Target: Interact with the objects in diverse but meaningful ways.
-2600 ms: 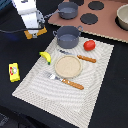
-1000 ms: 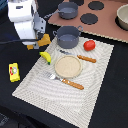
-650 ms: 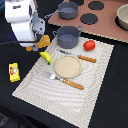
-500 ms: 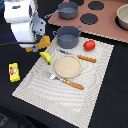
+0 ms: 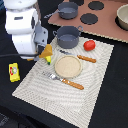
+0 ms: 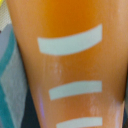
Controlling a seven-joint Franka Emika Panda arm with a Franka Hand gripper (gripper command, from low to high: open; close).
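White and big, the robot arm sits over the left edge of the striped mat, and its gripper is down at the golden-brown bread loaf, which fills the wrist view; the jaws are closed on it. Two grey-blue pots stand at the mat's far edge and beyond it. The red tomato is by the far right corner, and the yellow packet lies off the left edge.
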